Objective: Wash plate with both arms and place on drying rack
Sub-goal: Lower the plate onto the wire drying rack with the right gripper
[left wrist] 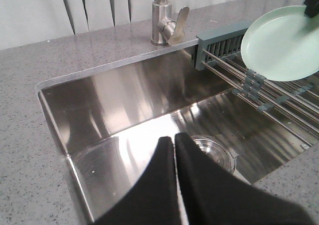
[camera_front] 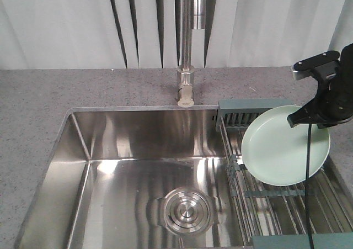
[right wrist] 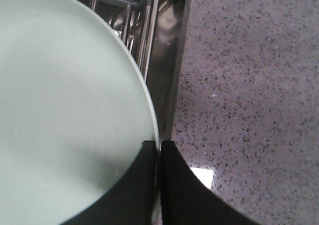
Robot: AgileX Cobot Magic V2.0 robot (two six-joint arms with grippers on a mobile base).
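Observation:
The pale mint-green plate (camera_front: 284, 144) is held tilted on edge above the drying rack (camera_front: 287, 205), which lies across the right part of the sink. My right gripper (right wrist: 157, 143) is shut on the plate (right wrist: 65, 110), pinching its upper right rim; from the front its black arm (camera_front: 325, 89) reaches in from the right. In the left wrist view the plate (left wrist: 284, 43) sits at the top right over the rack's steel bars (left wrist: 269, 93). My left gripper (left wrist: 174, 137) is shut with nothing in it, hovering over the sink's near left side, away from the plate.
A steel sink basin (camera_front: 121, 171) with a round drain (camera_front: 186, 210) fills the middle. A steel faucet (camera_front: 187, 44) stands behind it. Grey speckled countertop (camera_front: 83, 86) surrounds the sink. The rack's slotted grey-green compartment (camera_front: 242, 114) sits at its far end.

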